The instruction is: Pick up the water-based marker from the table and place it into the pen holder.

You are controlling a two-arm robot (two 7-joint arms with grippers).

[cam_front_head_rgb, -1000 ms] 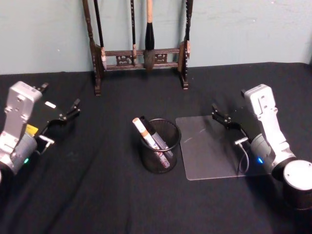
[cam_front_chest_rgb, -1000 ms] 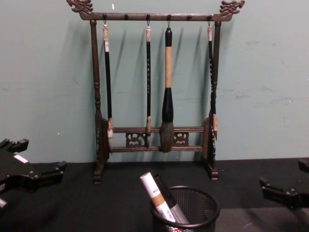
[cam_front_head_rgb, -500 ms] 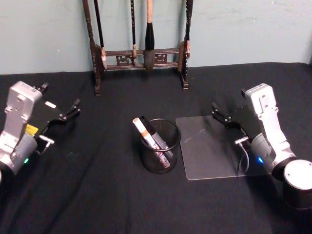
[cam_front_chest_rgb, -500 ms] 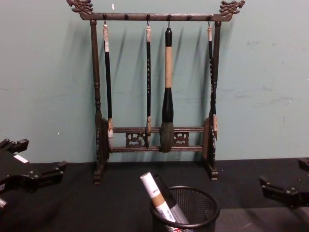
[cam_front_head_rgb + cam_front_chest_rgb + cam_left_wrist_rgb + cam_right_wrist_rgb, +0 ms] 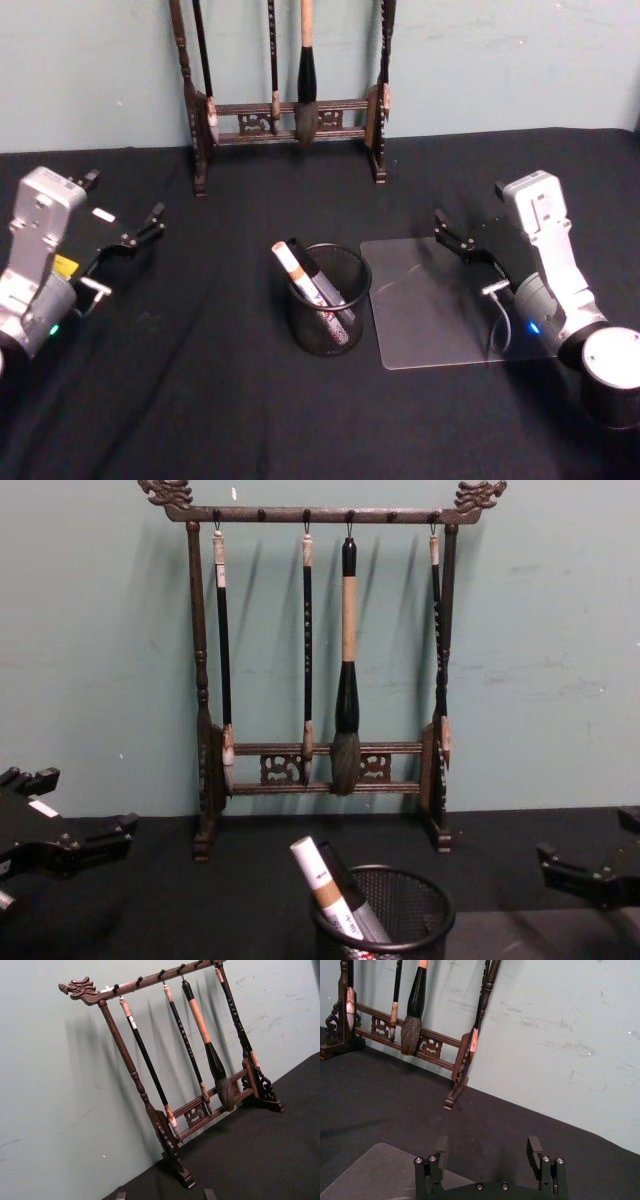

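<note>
the small round black wire-mesh pen holder (image 5: 329,299) stands upright near the middle of the black-covered desk (image 5: 200,400). inside it a white water-based marker with an orange-brown band (image 5: 297,274) leans toward the robot's left, its upper end sticking out above the solid rim; a dark pen (image 5: 318,272) leans just beside it in the same cup. in the chest view the same marker (image 5: 322,887) shows above the mesh cup (image 5: 400,920).

just to the right of the holder lies a clear, flat plastic sheet with rounded corners (image 5: 440,310), its near edge close to the cup.

the left gripper (image 5: 128,238) hangs well off to the left of the holder, its fingers apart and holding nothing. the right gripper (image 5: 455,240) sits over the far right part of the clear sheet, its fingers (image 5: 441,1146) also apart and empty.

at the back of the desk, against the pale green wall (image 5: 480,60), stands the tall dark wooden brush rack with carved dragon-head ends (image 5: 318,514), with four calligraphy brushes (image 5: 346,680) hanging from it.
</note>
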